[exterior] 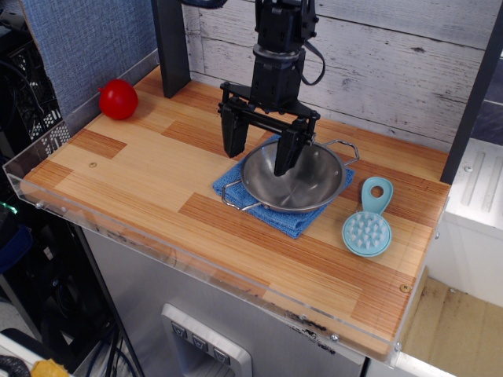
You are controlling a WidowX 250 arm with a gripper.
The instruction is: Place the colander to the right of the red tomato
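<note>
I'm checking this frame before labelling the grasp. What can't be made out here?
- Whether the gripper fingers touch the colander rim: one angle only.
- Blue cloth middle: hidden under the colander.
- Scrubbing brush bristles: too small to count.

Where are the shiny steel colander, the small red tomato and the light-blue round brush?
Shiny steel colander [302, 188], table view, inner bowl wall.
Small red tomato [119, 99], same view, its middle.
Light-blue round brush [366, 233], same view, bristle head.

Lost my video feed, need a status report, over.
Gripper open, straddling the colander rim, one finger inside. Colander on blue cloth, not lifted. Red tomato far corner. Path between them unobstructed.
</note>
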